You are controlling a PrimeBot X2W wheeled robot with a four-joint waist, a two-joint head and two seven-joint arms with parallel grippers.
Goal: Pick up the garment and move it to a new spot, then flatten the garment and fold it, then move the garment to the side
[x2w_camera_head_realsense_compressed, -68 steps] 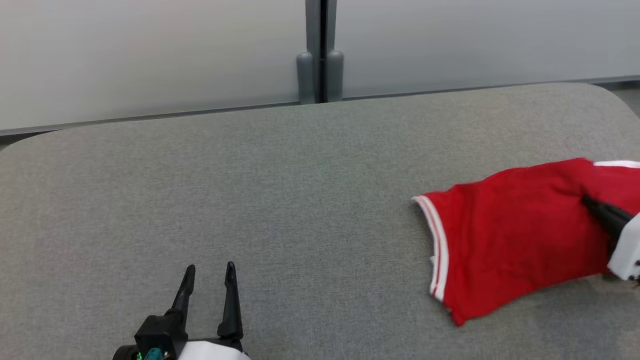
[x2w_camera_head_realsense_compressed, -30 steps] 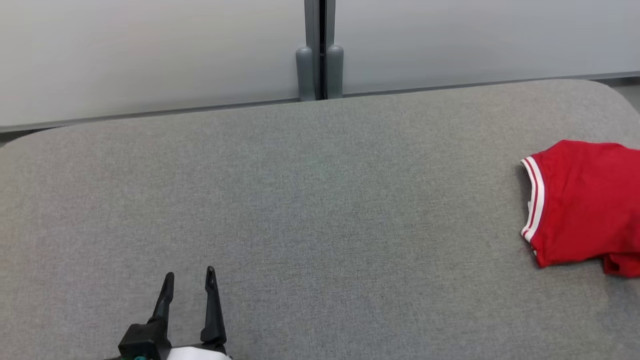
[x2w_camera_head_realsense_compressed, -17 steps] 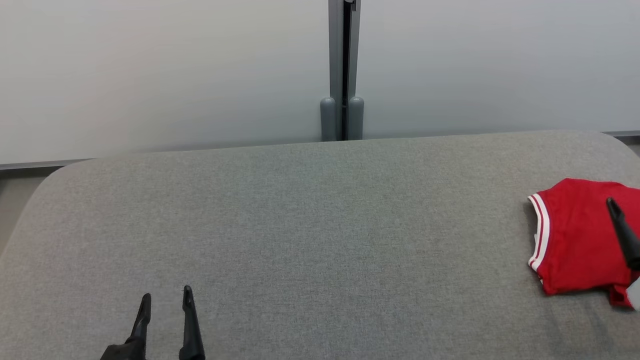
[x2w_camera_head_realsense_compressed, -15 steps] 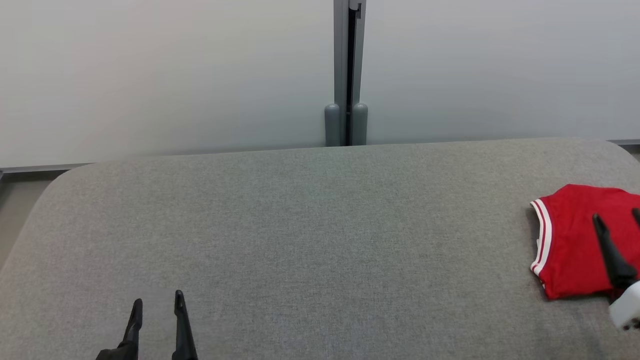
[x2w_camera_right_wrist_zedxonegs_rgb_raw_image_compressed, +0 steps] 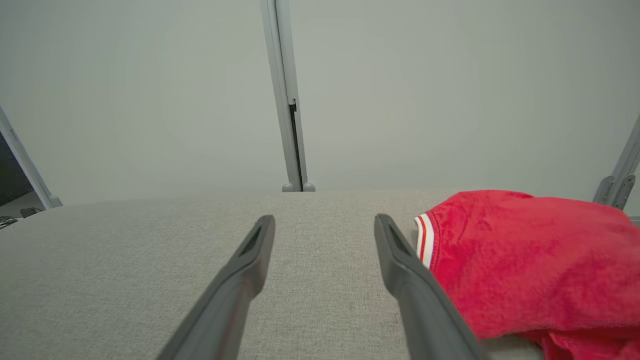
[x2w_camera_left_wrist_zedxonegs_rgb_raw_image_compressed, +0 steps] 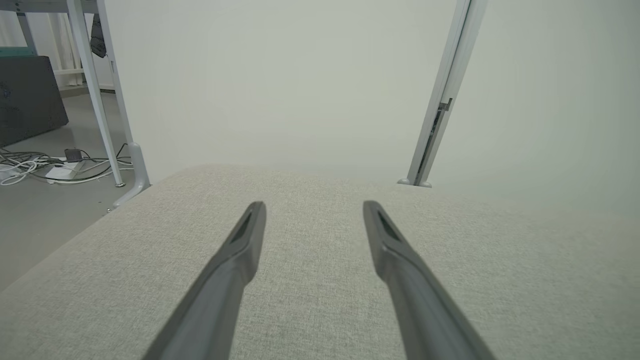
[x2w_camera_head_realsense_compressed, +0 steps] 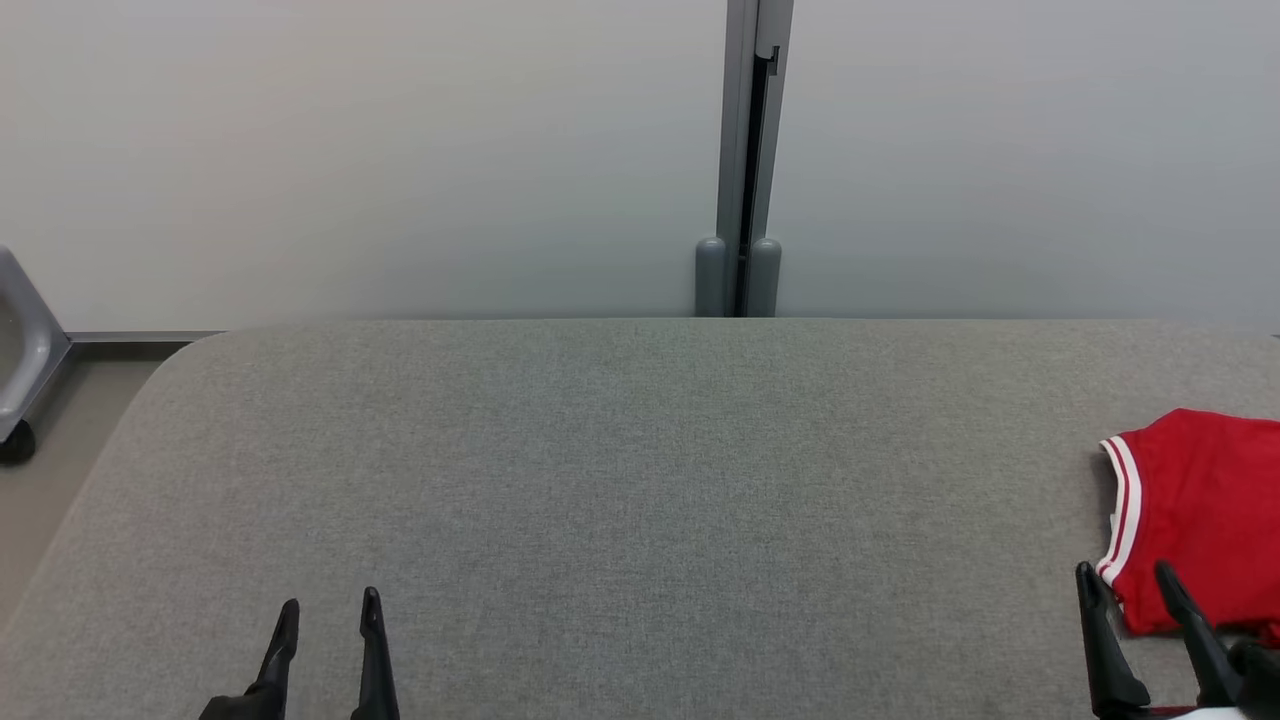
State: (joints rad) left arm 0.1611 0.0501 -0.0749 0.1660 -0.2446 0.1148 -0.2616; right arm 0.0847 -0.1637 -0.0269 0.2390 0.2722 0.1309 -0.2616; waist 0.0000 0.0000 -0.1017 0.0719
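Note:
The garment is a red shirt with white-striped trim, lying folded at the right edge of the grey padded table. In the right wrist view the garment lies just right of my right gripper, which is open with nothing between its fingers. In the head view my right gripper sits at the lower right, close beside the garment's near left corner. My left gripper is open at the lower left over bare table, and in its own view the left gripper holds nothing.
A pale partition wall with a grey vertical post stands behind the table. A grey chair part shows past the table's left edge. Cables and a desk leg lie on the floor to the left.
The head camera has tilted up and turned. My right gripper let go of the garment at the table's right side and drew back to the lower right. My left gripper stayed open.

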